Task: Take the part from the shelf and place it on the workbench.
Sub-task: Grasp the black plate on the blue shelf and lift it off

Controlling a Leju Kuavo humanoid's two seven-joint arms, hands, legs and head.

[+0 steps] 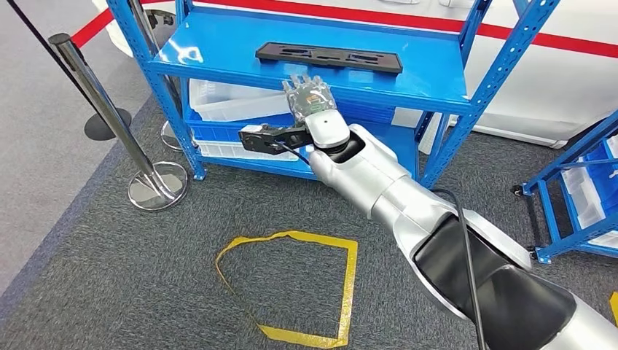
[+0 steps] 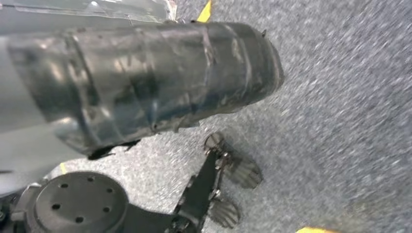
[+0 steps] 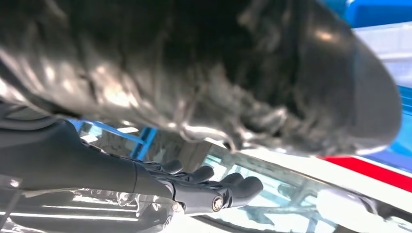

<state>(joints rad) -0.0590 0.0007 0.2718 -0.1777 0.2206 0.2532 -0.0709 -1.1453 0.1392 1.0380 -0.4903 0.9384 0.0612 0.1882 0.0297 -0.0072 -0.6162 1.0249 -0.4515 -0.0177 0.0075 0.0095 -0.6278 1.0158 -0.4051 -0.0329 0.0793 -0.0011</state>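
The part point(image 1: 328, 57) is a long flat black piece with cut-outs, lying on the top board of the blue shelf point(image 1: 218, 51). My right hand point(image 1: 310, 98) is stretched out just in front of the shelf's front edge, slightly below the part and apart from it. Its fingers are spread and point toward the shelf, holding nothing. In the right wrist view the dark fingers point(image 3: 209, 187) lie straight with nothing in them. The left wrist view has my left hand's dark wrapped cover point(image 2: 145, 77) over grey carpet; its fingers show at the bottom.
White bins point(image 1: 226, 102) sit on the shelf's lower level. A chrome stanchion point(image 1: 95, 95) with a round base stands left of the shelf. A yellow tape outline point(image 1: 291, 284) marks the carpet. A second blue rack point(image 1: 583, 182) stands at the right.
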